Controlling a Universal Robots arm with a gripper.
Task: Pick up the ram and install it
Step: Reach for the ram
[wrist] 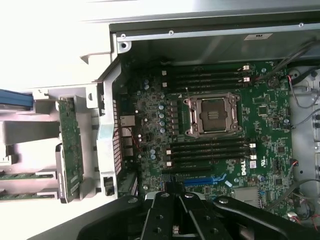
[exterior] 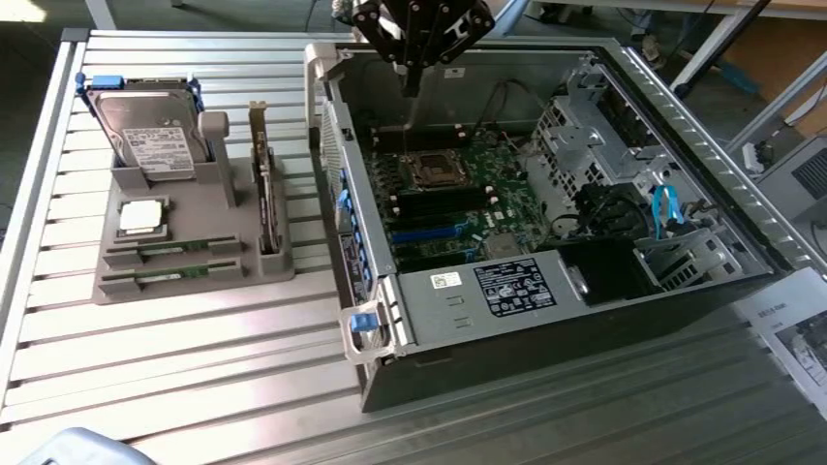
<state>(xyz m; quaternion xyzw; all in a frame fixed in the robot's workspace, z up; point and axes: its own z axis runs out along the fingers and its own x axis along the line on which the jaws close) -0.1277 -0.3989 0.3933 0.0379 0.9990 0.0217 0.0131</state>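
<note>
Claw (exterior: 411, 85) shut w/ nothing in it, over mobo (exterior: 498, 189); ram (exterior: 174, 250) well off to ext. view's left, long axis aimed toward case (exterior: 517, 358).

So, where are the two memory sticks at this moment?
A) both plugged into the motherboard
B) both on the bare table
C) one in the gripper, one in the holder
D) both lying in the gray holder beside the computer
D: the two memory sticks lie one beside the other in slots of the gray holder, while the shut gripper hangs over the open computer and holds nothing.
</note>
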